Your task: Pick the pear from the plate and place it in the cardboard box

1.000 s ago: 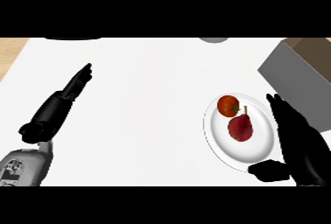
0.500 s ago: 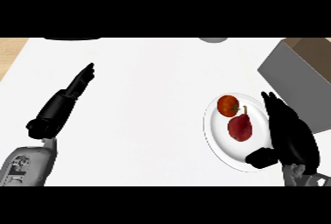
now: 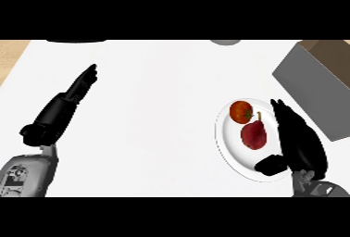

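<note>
A dark red pear (image 3: 254, 134) lies on the white plate (image 3: 230, 150) at the right, its stem pointing up toward a round orange-red fruit (image 3: 241, 111) beside it. My right hand (image 3: 298, 142) hangs over the plate's right side, fingers straight and the thumb out toward the pear; it is open and holds nothing. The cardboard box (image 3: 320, 81) stands at the far right, just beyond the fingertips, only partly in view. My left hand (image 3: 63, 108) rests open on the left of the counter, fingers straight.
The counter's top (image 3: 157, 102) is white and wide between the two hands. A dark object (image 3: 75, 40) and a grey round one (image 3: 225, 42) peek in at the far edge. Wood shows at the top left corner (image 3: 12, 53).
My right hand has slid left and forward over the plate's right rim, closing in on the pear. The left hand has shifted slightly. The pear and the other fruit have not moved.
</note>
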{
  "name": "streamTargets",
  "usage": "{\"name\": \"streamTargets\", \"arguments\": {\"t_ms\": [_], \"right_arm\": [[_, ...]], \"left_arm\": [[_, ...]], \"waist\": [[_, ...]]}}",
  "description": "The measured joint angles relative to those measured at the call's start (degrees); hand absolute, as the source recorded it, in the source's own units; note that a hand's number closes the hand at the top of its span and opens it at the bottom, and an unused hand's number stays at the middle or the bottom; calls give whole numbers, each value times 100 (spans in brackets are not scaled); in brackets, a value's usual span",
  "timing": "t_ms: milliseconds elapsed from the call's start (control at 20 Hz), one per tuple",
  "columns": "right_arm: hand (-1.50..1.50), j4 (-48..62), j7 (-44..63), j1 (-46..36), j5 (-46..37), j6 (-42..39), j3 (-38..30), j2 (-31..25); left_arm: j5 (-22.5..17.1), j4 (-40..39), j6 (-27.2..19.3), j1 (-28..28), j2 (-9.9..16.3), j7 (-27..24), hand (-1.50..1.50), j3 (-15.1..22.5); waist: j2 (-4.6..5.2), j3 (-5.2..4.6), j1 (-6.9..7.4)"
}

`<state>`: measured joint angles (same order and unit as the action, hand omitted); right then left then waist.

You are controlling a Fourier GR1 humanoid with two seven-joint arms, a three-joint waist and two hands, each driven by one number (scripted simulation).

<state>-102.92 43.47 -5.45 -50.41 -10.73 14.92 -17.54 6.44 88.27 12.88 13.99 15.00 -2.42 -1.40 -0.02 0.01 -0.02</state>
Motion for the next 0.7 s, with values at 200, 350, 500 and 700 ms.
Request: {"name": "streamTargets", "arguments": {"t_ms": [200, 350, 500, 700], "right_arm": [[-150, 380, -181, -116, -153, 6, -193, 89], [-150, 473, -244, -114, -267, -48, -330, 154], [-150, 632, -325, -107, -364, 3, -379, 301], [150, 959, -640, -50, -430, 191, -439, 439]], "left_arm": [[101, -23, 15, -86, -67, -140, 0, -28], [210, 102, -24, -168, -186, -82, 0, 19], [167, 216, 116, -252, -140, -51, 0, -66], [187, 236, 182, -264, -158, -37, 0, -127]], "waist": [[2, -1, 4], [1, 0, 3], [0, -1, 6], [1, 1, 5]]}}
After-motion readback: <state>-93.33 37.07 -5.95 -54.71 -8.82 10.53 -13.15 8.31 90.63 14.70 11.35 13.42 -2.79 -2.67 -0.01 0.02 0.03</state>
